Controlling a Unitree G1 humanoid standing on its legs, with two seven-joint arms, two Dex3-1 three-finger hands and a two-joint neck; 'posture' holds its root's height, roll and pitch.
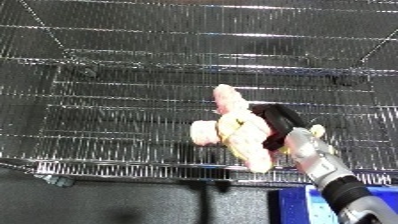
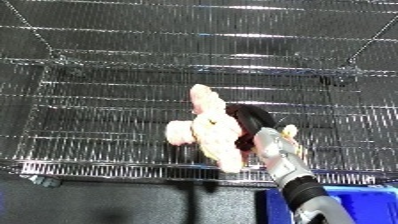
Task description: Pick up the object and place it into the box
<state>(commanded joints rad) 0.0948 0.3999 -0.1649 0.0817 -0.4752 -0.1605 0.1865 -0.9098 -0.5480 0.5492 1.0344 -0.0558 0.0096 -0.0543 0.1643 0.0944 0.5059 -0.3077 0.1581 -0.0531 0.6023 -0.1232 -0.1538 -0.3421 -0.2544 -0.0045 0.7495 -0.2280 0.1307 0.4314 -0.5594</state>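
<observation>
Blue container [image 2: 373, 200] at lower right corner, only its upper rim and a patch of wall showing, lying just outside the wire mesh. Dark floor [image 1: 133, 205] runs along the bottom edge, smooth, faintly reflective. Small grey caster-like fitting [image 1: 53, 179] sits at lower left, on the floor just beside the mesh's bottom rail; detail unclear.

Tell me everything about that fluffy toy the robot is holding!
The soft toy is pale cream and yellow with a pinkish part at the top, and looks plush and fuzzy. Lumpy limbs stick out to the side and downward. Which animal it is cannot be told. The robot's right hand is curled around it from the right, holding it over the wire bin, above the near rim.
</observation>
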